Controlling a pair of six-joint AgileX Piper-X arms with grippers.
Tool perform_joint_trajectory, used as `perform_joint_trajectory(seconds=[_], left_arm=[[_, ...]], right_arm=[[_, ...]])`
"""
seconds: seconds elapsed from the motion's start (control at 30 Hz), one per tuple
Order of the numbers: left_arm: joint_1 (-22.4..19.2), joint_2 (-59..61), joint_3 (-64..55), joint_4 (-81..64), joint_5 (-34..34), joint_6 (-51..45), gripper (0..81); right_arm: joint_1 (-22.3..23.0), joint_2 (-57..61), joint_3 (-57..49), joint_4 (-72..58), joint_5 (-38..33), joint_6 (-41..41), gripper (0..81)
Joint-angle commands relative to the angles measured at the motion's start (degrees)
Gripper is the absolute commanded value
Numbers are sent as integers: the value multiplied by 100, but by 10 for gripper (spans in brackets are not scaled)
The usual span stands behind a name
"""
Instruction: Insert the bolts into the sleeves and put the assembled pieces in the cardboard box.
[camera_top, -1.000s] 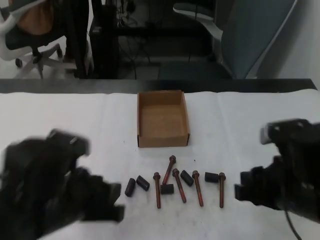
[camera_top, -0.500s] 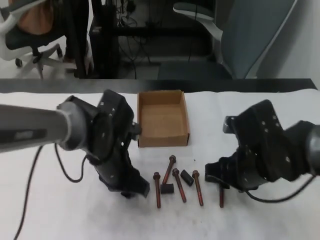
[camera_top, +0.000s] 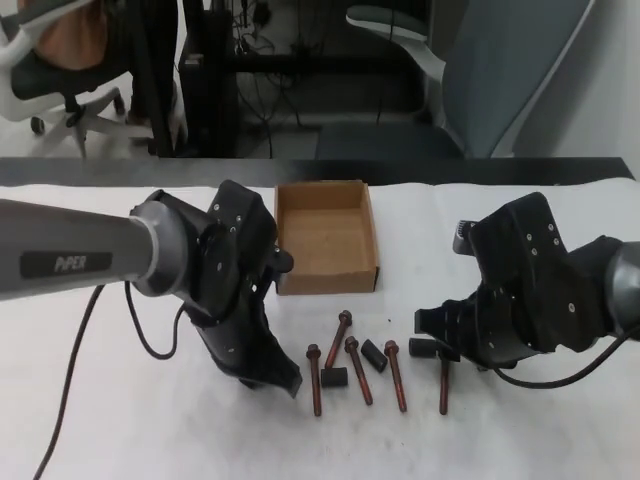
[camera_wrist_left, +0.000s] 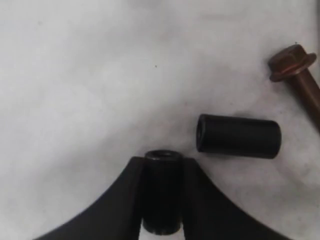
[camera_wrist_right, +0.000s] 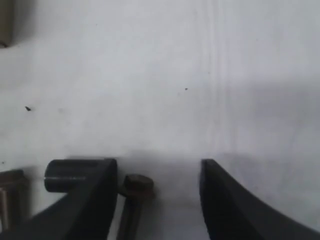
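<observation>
bolts (camera_top: 358, 370) and sleeves (camera_top: 374, 355) lie crowded between the two arms. a bare strip of cloth (camera_top: 310, 318) parts them from the open box (camera_top: 325, 280). the left arm (camera_top: 225, 270) stands close by the box's near left corner. the left gripper (camera_wrist_left: 162, 162) is full, clamped on a sleeve (camera_wrist_left: 162, 200); a second sleeve (camera_wrist_left: 237, 136) lies just beside. the right gripper (camera_wrist_right: 157, 165) straddles a bolt head (camera_wrist_right: 137, 184) with fingers spread.

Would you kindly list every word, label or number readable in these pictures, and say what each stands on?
Left arm's grey tube: one short white maker's mark, not quoted here.
Cardboard box, bolts, sleeves: no print visible.
</observation>
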Motion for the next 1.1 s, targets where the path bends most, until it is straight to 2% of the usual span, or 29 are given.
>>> perform_joint_trajectory(seconds=[0.0, 0.2, 0.23, 0.27, 0.3, 0.33, 0.53, 0.7, 0.87, 0.97, 1.07], left_arm=[[2, 254, 70, 68, -249, -67, 15], [2, 252, 70, 131, -250, -99, 17], [2, 252, 70, 171, -250, -99, 17], [2, 252, 70, 200, -250, -99, 17], [2, 252, 83, 201, -250, -99, 17], [2, 235, 84, 200, -217, -99, 17], [-12, -338, 418, -757, 758, -443, 17], [-23, -1308, 1150, -1782, 979, -633, 17], [-271, -2271, 2287, -4183, 1781, -633, 17], [-653, -2627, 2955, -5953, 1662, -870, 17], [-1215, -2705, 3521, -7318, 970, -1177, 17]], right_arm=[[-31, 131, -61, -22, -29, 84, 447], [-17, 532, -61, 26, -313, 339, 409], [-17, 563, -61, 25, -300, 339, 361], [-17, 567, -61, 26, -314, 339, 276], [-17, 552, -61, 42, -339, 328, 88], [-17, 525, -61, 41, -348, 298, 0], [-9, -8, -61, 157, -500, -27, 4], [14, -1166, -51, 54, -504, -508, 4], [253, -2191, -50, -683, -497, -1676, 4], [509, -2587, -16, -1092, -454, -2332, 4], [818, -2798, 191, -1618, -454, -2909, 4]])
